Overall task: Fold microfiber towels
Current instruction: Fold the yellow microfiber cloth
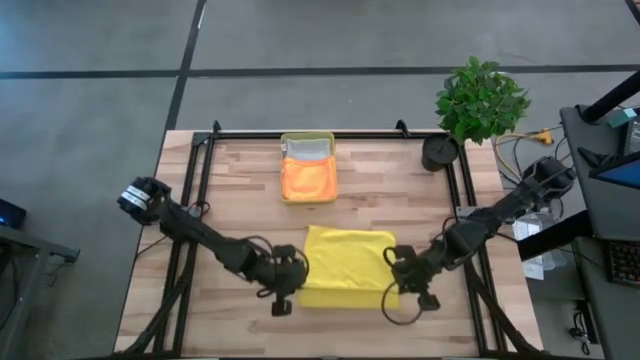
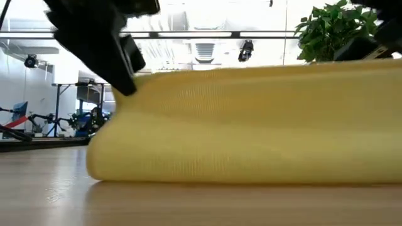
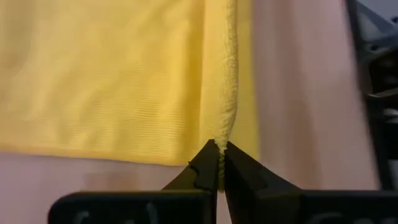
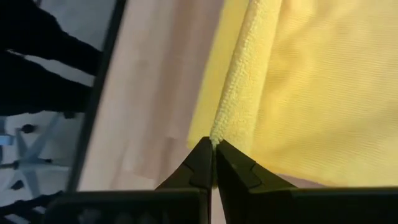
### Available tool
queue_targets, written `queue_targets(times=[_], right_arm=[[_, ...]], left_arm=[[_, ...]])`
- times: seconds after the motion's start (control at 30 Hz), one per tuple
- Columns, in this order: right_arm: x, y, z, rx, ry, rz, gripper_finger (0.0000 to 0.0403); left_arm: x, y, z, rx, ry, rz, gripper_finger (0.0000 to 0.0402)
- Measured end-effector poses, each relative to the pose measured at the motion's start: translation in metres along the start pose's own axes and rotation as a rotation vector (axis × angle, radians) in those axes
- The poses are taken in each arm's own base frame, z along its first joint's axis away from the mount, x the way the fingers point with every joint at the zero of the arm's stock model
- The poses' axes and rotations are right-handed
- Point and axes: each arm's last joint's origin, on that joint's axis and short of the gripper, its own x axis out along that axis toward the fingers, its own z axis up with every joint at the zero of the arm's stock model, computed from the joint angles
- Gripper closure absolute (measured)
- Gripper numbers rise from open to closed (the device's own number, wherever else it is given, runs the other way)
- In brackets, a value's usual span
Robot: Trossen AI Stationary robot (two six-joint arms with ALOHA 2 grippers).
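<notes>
Yellow towel: one bright yellow towel (image 1: 345, 265) lies on the near half of the table, folded over on itself, so two layers show at each near corner.
Left gripper: one, the left gripper (image 3: 220, 163), at the towel's near left corner; its two fingers are pressed together on the towel's edge, which runs up from between the tips.
Right gripper: one, the right gripper (image 4: 213, 160), at the near right corner; its two fingers are likewise clamped on a fluffy yellow edge.
Low view: the yellow towel fills the picture as a rounded fold resting on the wood, with a dark arm above its left end.
Table: one wooden table (image 1: 230, 190) with a black frame round it; both arms reach in from the sides to the near edge.
Tray: one translucent yellow tray (image 1: 288, 141) at the far middle, well apart from the yellow towel.
Orange towel: one orange towel (image 1: 308, 178) lies in the tray's near part.
Grey towel: one pale cloth, probably a light grey towel (image 1: 310, 148), lies in the tray's far part; its shape is hard to make out.
Plant: one green plant (image 1: 480, 98) at the far right corner, beside one dark round object (image 1: 439, 152).
</notes>
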Motion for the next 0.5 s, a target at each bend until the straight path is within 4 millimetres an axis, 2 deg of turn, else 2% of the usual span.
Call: queue_targets(times=[0.2, 0.5], right_arm=[[-0.005, -0.026, -0.003, 0.027, -0.015, -0.052, 0.0394], [-0.002, -0.054, -0.015, 0.069, 0.028, -0.117, 0.0394]], left_arm=[[0.000, 0.031, 0.008, -0.016, -0.018, 0.074, 0.0401], [0.001, 0.063, 0.021, -0.006, -0.045, 0.159, 0.0401]])
